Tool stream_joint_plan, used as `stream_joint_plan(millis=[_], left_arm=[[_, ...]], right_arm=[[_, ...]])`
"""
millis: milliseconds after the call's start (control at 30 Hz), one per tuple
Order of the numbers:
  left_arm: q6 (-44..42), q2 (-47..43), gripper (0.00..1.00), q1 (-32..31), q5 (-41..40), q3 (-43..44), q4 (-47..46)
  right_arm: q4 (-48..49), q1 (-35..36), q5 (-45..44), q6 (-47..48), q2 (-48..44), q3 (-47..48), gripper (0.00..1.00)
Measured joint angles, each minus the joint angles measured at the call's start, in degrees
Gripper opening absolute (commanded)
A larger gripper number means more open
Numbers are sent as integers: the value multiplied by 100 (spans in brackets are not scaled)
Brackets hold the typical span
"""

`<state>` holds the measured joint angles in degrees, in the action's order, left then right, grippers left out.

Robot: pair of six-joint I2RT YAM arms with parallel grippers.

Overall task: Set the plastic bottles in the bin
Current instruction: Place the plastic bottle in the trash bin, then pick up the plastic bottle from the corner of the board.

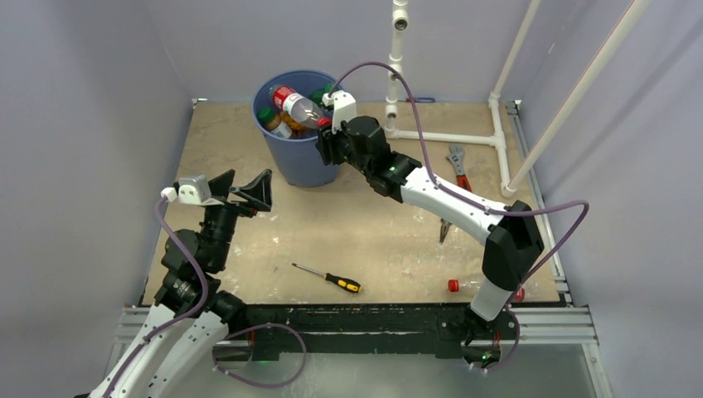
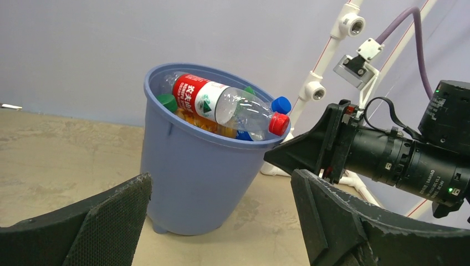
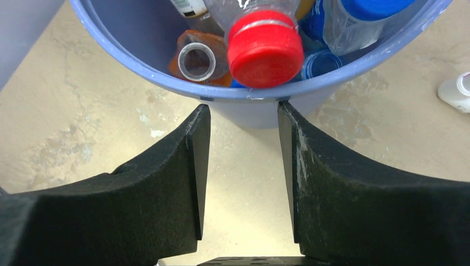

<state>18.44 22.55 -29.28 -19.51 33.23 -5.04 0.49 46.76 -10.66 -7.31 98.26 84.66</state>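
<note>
The right gripper [image 3: 242, 119] is just outside the rim of the blue bin [image 1: 290, 157], with its jaws narrowly apart and empty. The left gripper [image 2: 220, 178] stands wide and empty. Most of the plastic bottles [image 1: 294, 105] lie in the bin, near the far edge of the table [image 1: 373, 232].

Screwdriver [image 1: 327, 278] mid-table [image 1: 249, 157]; wrench [image 1: 458, 168] beside white pipes [image 1: 448, 138].

Bin [image 3: 127, 33] is running off the top edge in the right wrist view, only its near rim showing. Bottles [image 2: 210, 100] are overlapping inside it, the lower ones hiding under the top one. A red-capped bottle [image 1: 453, 285] is lying half behind the right arm [image 1: 448, 199]. A small dark tool [image 1: 445, 230] under that arm is reading too small to name.
</note>
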Motion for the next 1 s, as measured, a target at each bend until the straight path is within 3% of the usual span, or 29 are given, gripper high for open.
stream_joint_plan(millis=[233,367,567,733,867,1000], left_arm=[[-2,0,96,0,0,0,2],[0,0,96,0,0,0,2],[48,52,96,0,-31,59,76],[83,184,94,0,33,190,223],[155,765,99,-11,874,623,479],[487,1744,99,-214,2321,774,271]], right_arm=[[68,0,-50,-83,-199,-114,69],[-24,4,-431,-225,-1274,-975,71],[-743,-2,-1589,-876,-3587,-2234,77],[-1670,-175,-2181,-1694,-4022,-2715,79],[-2308,-295,-2280,-2411,-3969,-3397,80],[-2743,-306,-2424,-2955,-4441,-3770,80]])
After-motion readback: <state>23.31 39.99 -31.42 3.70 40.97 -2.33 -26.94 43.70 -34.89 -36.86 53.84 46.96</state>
